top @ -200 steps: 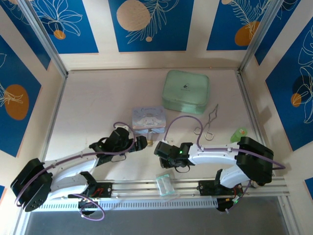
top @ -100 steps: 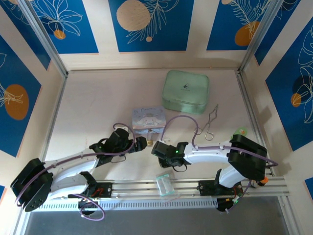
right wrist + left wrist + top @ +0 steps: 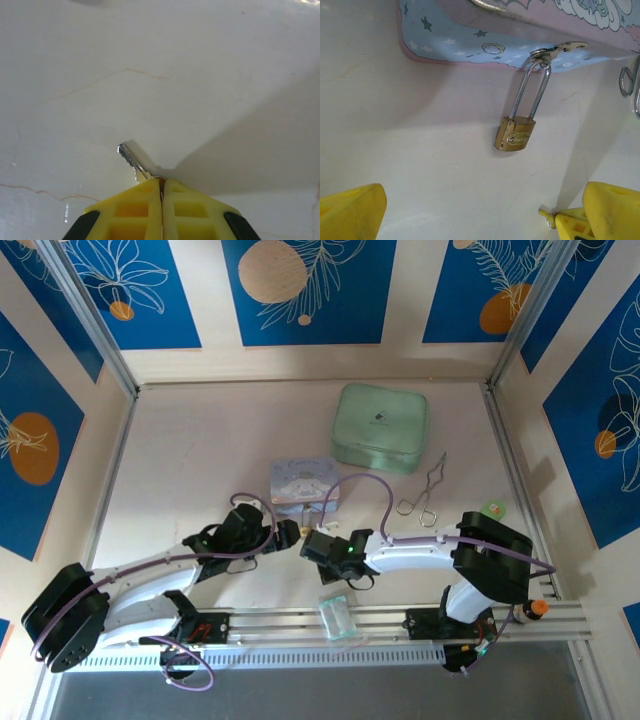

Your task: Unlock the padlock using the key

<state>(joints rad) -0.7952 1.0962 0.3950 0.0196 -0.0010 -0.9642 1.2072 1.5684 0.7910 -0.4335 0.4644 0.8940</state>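
nearest, a clear packet [image 3: 338, 615] lies on the rail at the near edge of the table [image 3: 200, 450], well in front of the pastel tin [image 3: 303, 480]. closer to the tin's near edge, the two arms meet head to head. the right gripper [image 3: 161, 184] has its yellow fingers pressed together on the key [image 3: 131, 160], pinching its head so the silver blade sticks out forward, low over open tabletop; whether the tip touches the surface i cannot tell. the left gripper [image 3: 480, 215] is spread wide with nothing between its fingers, facing the tin's front. the padlock [image 3: 515, 134] lies at that front edge, brass body toward the grippers, shackle looped through the tin's clasp. left of the tin, open table runs out to the side rail. right of the tin lie thin wire tongs [image 3: 425, 495], and beyond it to the right sits a mint green case [image 3: 380, 427].
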